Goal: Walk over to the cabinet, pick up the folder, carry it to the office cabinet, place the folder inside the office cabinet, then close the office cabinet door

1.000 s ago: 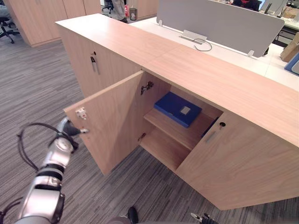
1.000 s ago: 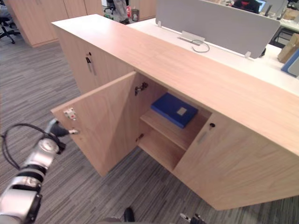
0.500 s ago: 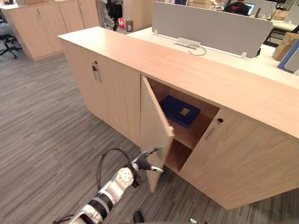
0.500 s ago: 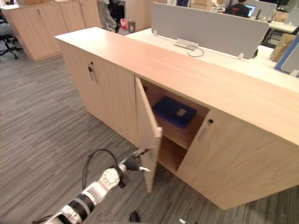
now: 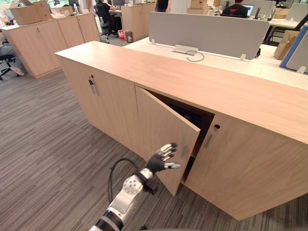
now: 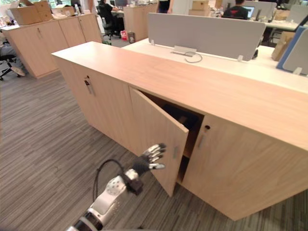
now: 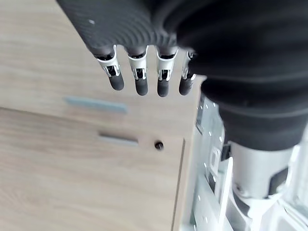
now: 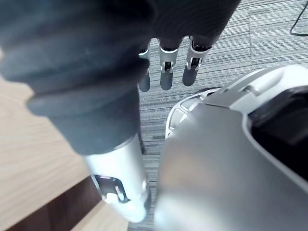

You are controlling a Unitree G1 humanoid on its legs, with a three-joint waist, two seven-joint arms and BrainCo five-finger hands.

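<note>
Just ahead of the fingertips (image 7: 141, 87), the office cabinet (image 5: 144, 65) stands with its door (image 5: 159, 127) nearly shut, a dark gap left at the free edge. The left hand (image 5: 162, 159), fingers straight and spread, is at the door's outer face. The right hand (image 8: 166, 72) hangs straight-fingered and empty over carpet (image 8: 231, 43). The folder is in neither hand and indiscernible within the gap. Judged remaining: final closure.

Both eye views look down from the robot's head, a little way off, and share the office cabinet (image 5: 226, 91) and its door (image 5: 163, 130). The left wrist view faces the cabinet's front from very close, past the left hand (image 7: 139, 72). The right wrist view faces down at the carpet (image 8: 269, 38).
</note>
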